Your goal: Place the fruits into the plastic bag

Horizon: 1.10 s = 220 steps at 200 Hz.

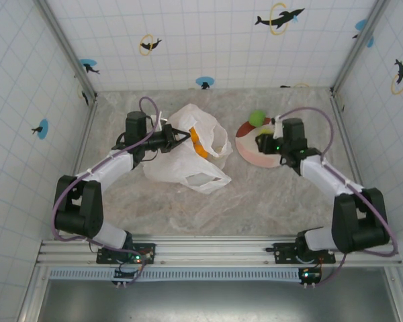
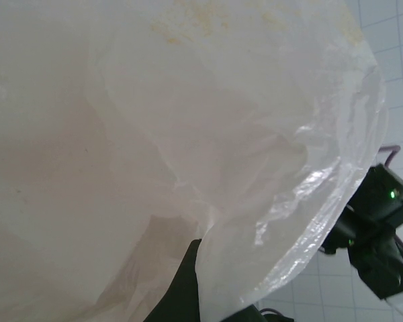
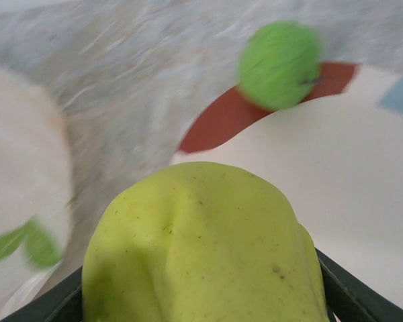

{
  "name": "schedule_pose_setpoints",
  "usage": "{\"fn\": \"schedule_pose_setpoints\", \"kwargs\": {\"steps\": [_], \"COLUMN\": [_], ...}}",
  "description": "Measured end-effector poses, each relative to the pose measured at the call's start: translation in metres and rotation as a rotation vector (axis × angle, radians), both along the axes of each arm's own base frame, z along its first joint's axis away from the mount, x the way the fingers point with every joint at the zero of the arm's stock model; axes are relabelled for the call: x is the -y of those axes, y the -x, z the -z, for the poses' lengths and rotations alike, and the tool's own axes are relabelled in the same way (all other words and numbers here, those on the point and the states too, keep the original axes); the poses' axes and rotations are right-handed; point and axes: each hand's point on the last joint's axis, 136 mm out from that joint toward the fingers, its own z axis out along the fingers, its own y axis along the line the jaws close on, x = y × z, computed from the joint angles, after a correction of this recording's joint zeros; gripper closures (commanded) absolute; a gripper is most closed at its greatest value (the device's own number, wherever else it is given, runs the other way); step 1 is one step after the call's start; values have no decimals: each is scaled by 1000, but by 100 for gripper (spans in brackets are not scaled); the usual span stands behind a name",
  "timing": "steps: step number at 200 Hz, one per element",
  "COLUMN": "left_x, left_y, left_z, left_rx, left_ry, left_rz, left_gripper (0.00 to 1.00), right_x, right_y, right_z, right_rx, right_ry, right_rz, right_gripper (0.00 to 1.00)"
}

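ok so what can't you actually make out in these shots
Plastic bag contents: top view, crumpled film hides them; left wrist view, cloudy film too.
Orange streak on the bag: top view, too small to tell print from fruit.
Left gripper fingertips: left wrist view, film draped over them.
Right gripper fingertips: right wrist view, behind the yellow-green fruit.
Lime and plate details: right wrist view, motion blur.

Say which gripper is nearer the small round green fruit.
Right. The right gripper sits beside the green fruit, around a yellow-green pear; the left gripper is far left, shut on the white plastic bag.
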Motion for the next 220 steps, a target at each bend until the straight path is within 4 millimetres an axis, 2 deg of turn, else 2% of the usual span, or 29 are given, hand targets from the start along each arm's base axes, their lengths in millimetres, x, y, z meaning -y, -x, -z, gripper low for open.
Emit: {"fn": "schedule_pose_setpoints", "kwargs": {"steps": [16,43,79,141,175,193,220], "left_x": [0,0,0,2,5,5,6], "left_y": [0,0,0,1,3,3,4], "left_z": [0,0,0,0,0,0,0], "left_rx": [0,2,2,3,2,2,7], "left_ry": [0,0,1,0,0,0,-2], "left_rz": [0,0,0,6,14,15,21], "left_gripper": [100,100,100,100,100,100,100], "right_x": [-22,-44,-78,-140,-170,-181,-195], "right_y": [28,62,91,104,100,97,91], "right_z": [7,19,28,28,9,-2,-8], "right_rx": [-11,-34,-52,-50,-15,9,19], "right_ry": [-3,-6,-43,-140,-219,-261,-300], "right_rz": [-82,-180,-326,-519,-578,-594,-601], "right_gripper": [39,40,40,41,41,41,41]}}
